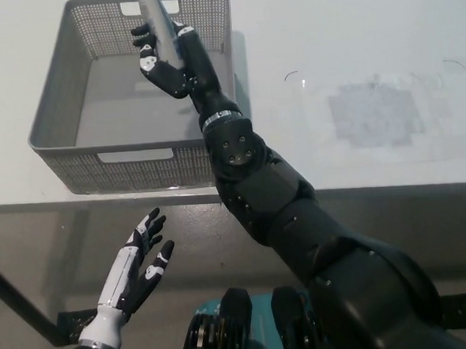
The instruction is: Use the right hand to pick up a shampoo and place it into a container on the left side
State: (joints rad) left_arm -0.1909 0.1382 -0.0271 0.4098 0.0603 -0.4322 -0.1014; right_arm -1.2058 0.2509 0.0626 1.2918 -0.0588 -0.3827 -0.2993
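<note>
My black right hand [165, 58] is over the grey mesh basket [59, 114] at the table's left, reaching in from the right. It is shut on a grey shampoo bottle [154, 17] that sticks up towards the basket's far wall. The bottle's lower part is hidden in the hand. My white left hand [139, 263] rests open below the table's front edge at the lower left.
The white table [352, 48] stretches right of the basket, with a greyish smudged patch [370, 115] on it. Its front edge [376, 188] runs across the picture's middle, with the floor below.
</note>
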